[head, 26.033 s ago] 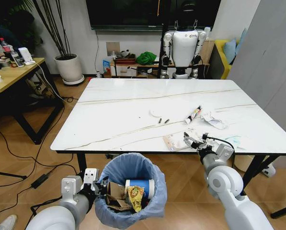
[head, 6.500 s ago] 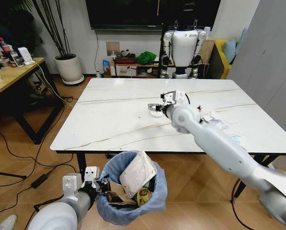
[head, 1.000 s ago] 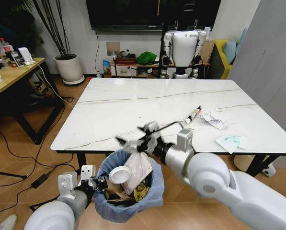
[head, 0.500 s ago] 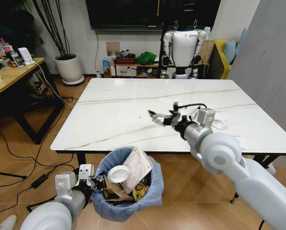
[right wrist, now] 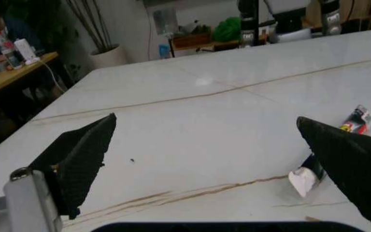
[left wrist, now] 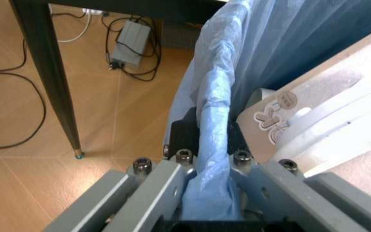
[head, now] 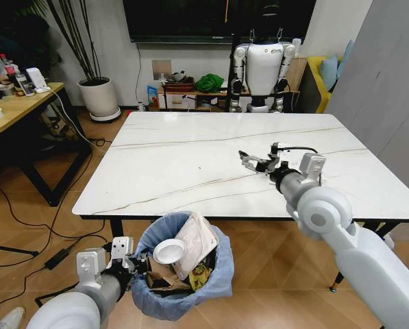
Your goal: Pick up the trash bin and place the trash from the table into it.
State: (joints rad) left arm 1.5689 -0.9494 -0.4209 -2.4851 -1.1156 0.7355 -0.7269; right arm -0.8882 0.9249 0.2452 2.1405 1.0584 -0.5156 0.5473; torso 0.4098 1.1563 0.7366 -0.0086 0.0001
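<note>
Left gripper (left wrist: 208, 203) clamped on the bag-lined rim of the trash bin (head: 221, 277) (below the table (head: 170, 164) edge), litter inside partly hidden, right gripper (head: 259, 163) spread empty above the tabletop, white tube (right wrist: 330, 154) apparently partly behind its finger.

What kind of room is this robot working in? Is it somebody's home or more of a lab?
Probably an office or robotics lab rather than a home. A second white robot stands parked at the back wall under a big dark screen, and a wooden desk cluttered with items stands beside the marble-look table.
</note>
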